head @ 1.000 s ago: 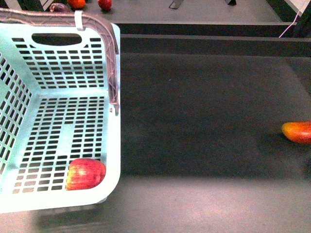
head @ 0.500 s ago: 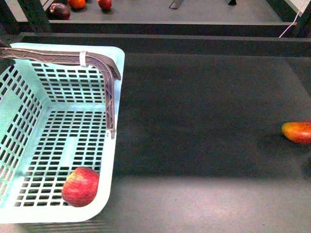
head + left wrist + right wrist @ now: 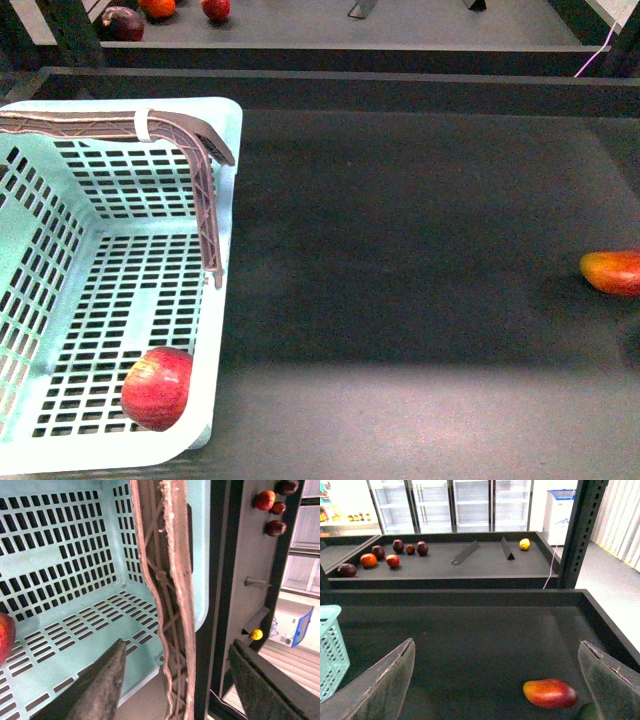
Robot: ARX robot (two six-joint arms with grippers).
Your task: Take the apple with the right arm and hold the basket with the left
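Apple (image 3: 156,388) lay in the basket's (image 3: 215,330) near right corner. Left gripper (image 3: 172,680) stood wide, its fingers astride the basket's wall. Right gripper (image 3: 497,680) hung wide above the mango (image 3: 550,693).

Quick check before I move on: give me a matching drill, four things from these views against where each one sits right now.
Things:
1. apple
2. oblong orange-red fruit
3. left gripper
4. right gripper

Places:
A. lying on the dark surface, far from the basket
B. open over the dark surface, holding nothing
C. in the near corner of the basket
D. open astride the basket's wall

Pairs: 1-C, 2-A, 3-D, 4-B
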